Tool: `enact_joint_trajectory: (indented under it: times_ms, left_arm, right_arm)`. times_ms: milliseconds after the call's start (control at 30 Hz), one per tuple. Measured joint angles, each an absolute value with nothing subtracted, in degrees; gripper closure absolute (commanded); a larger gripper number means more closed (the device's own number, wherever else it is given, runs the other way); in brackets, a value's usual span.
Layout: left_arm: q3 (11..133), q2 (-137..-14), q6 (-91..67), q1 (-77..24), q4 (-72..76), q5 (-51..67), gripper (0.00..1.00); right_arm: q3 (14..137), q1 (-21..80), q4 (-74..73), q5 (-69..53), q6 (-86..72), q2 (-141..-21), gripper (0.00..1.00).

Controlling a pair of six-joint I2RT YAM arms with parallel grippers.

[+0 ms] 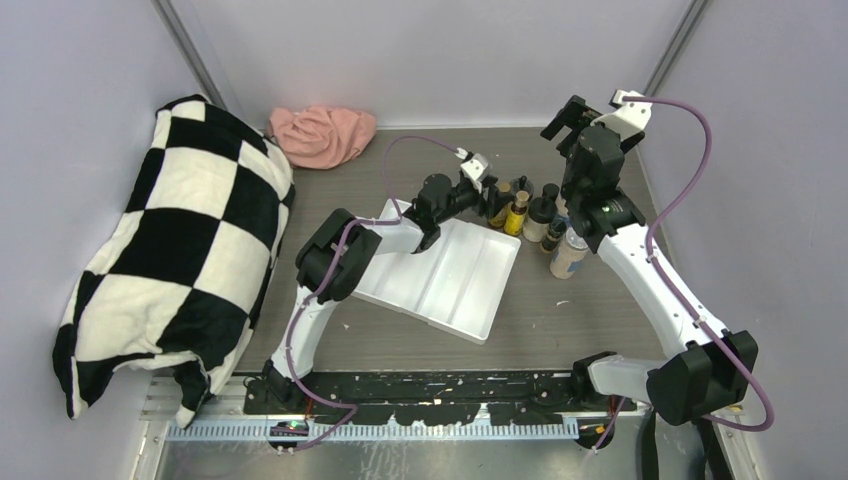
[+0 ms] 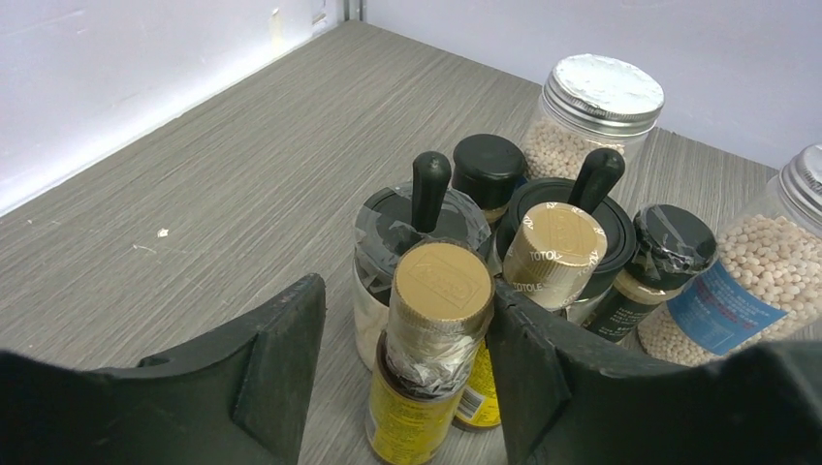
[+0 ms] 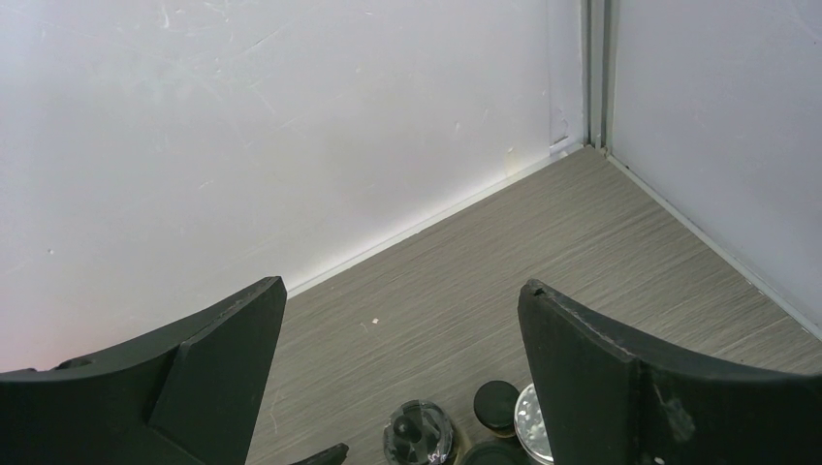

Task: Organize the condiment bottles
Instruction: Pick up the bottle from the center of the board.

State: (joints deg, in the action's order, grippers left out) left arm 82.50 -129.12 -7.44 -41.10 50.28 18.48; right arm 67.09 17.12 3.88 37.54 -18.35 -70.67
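- Left gripper point(image 2: 405, 320) apart, straddling near yellow bottle point(image 2: 417, 412).
- Close squarely below cap point(image 2: 441, 286), sparing the neighbouring yellow bottle point(image 2: 554, 254).
- Right gripper point(image 3: 399, 320) apart, empty, above condiment bottles point(image 3: 419, 432).

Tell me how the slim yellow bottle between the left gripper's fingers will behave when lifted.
Probably tippy: the yellow bottle is tall and narrow. Its wrinkled neck wrap may slip slightly under the pads. Its close neighbour, the other gold-capped bottle, could get knocked.

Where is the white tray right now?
Top view: the white divided tray lies mid-table, its far-left corner under the left arm, with the condiment bottles clustered just past its far-right corner.
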Motion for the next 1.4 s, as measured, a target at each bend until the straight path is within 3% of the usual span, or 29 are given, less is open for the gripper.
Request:
enact_joint_trajectory:
  times_ms: [167, 400, 500, 1400]
  left_arm:
    - [82.5, -129.1, -7.9, -41.1, 50.2, 18.7, 0.64]
    - [82.5, -129.2, -8.1, -41.1, 50.2, 18.8, 0.84]
    - [82.5, -129.2, -8.1, -41.1, 50.2, 18.9, 0.99]
    - [77.3, -126.4, -5.4, -41.2, 52.6, 13.1, 1.0]
  right_arm:
    - [67.3, 17.1, 3.9, 37.5, -18.3, -70.9, 0.06]
    - [67.3, 17.1, 3.9, 37.5, -18.2, -70.9, 0.07]
    - [67.3, 17.1, 3.9, 37.5, -18.2, -70.9, 0.07]
    - [67.3, 17.1, 3.7, 37.3, -18.8, -70.9, 0.07]
